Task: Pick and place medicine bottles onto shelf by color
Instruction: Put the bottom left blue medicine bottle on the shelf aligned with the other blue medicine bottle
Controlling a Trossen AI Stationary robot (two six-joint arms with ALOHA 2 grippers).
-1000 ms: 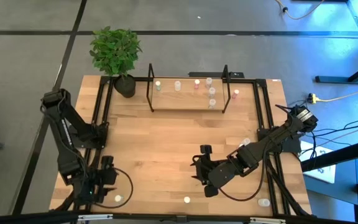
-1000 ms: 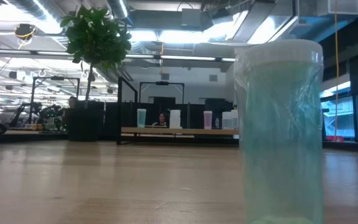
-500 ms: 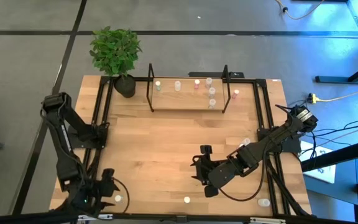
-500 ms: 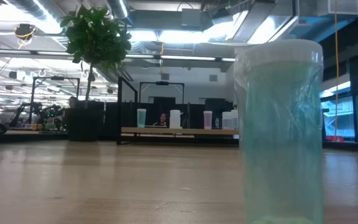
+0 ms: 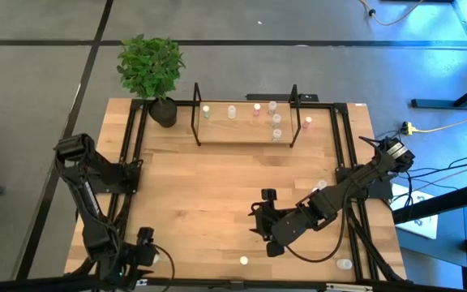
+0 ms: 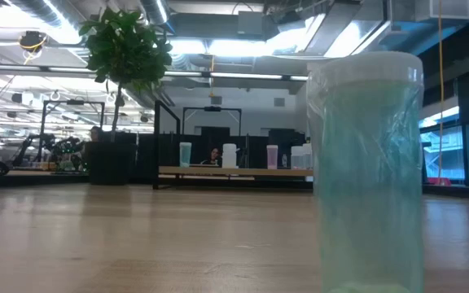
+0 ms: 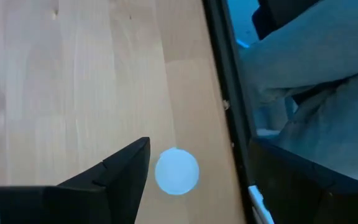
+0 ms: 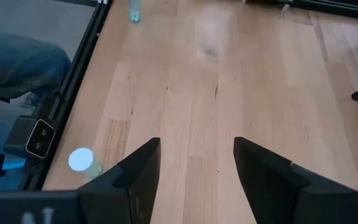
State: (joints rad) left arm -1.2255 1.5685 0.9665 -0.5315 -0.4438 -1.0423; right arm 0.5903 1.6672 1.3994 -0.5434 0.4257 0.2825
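Sorting partway | I count about seven bottles on shelf [image 5: 242, 134] | loose ones at surface [image 5: 217, 195] front and right edges | left gripper [image 5: 146, 256] fingers open beside bottle [image 5: 157, 258] | right gripper [image 5: 259, 219] fingers open, empty

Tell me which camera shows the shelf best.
The high view: the whole shelf shows from above at the table's far edge, black wire ends upright, with small bottles on its board. The low view shows it only far off, edge-on. The right wrist view catches at most a corner; the left wrist view shows none of it.
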